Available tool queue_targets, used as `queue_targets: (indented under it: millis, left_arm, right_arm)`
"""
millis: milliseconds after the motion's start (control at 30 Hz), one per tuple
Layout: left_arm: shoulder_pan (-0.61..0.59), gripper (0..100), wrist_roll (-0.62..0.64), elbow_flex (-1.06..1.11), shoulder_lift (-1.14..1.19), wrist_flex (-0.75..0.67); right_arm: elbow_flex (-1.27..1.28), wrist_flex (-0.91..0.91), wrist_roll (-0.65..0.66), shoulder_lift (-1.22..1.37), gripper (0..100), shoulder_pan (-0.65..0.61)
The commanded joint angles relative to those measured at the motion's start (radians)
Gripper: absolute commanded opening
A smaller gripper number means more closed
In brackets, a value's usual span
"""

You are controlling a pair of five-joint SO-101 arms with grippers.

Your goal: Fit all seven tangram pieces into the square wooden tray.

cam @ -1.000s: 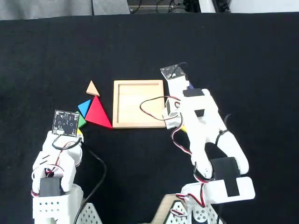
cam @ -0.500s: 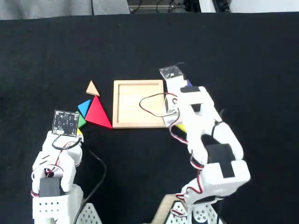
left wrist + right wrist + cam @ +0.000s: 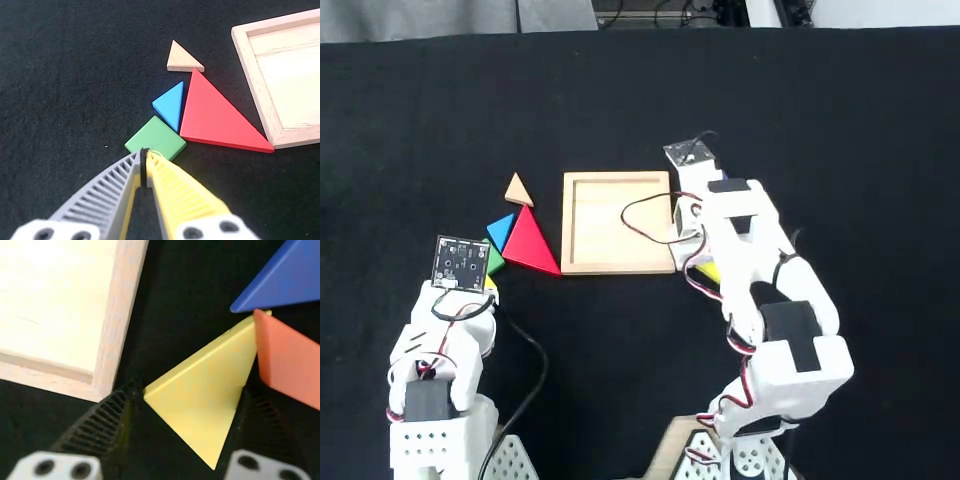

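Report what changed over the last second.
The right arm swung its elbow and shoulder links left, toward the square wooden tray; the right gripper, open, straddles the yellow triangle. The left gripper, the tray and the large red triangle stayed put.

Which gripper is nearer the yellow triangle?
Right. The right gripper straddles the yellow triangle, a finger on each side; the left gripper sits across the wooden tray, at the green square.

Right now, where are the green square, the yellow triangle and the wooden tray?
green square (image 3: 156, 139), left wrist view, middle of its top face.
yellow triangle (image 3: 205, 395), right wrist view, middle of its top face.
wooden tray (image 3: 567, 222), high view, rim at the picture's left.
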Motion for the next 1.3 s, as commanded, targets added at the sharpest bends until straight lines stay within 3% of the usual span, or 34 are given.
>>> queue_targets:
  millis: [0, 200, 400, 767, 1133, 1267]
  left_arm:
    - [0.012, 3, -0.006, 0.021, 0.000, 0.003]
    - [0.012, 3, -0.006, 0.021, 0.000, 0.003]
    - [0.012, 3, -0.006, 0.021, 0.000, 0.003]
    - [0.012, 3, -0.006, 0.021, 0.000, 0.003]
    - [0.012, 3, -0.006, 0.021, 0.000, 0.003]
    - [0.012, 3, -0.006, 0.021, 0.000, 0.003]
  right_arm:
    - [-0.050, 0.011, -0.003, 0.005, 30.1, 0.028]
    - [-0.047, 0.012, 0.006, 0.007, 30.1, 0.029]
    - [-0.038, 0.015, 0.109, 0.071, 30.4, 0.014]
    - [-0.239, 0.199, 0.104, 0.257, 30.2, 0.014]
    - [-0.263, 0.233, 0.077, 0.286, 29.9, 0.034]
    - [-0.262, 0.230, 0.061, 0.286, 23.1, 0.034]
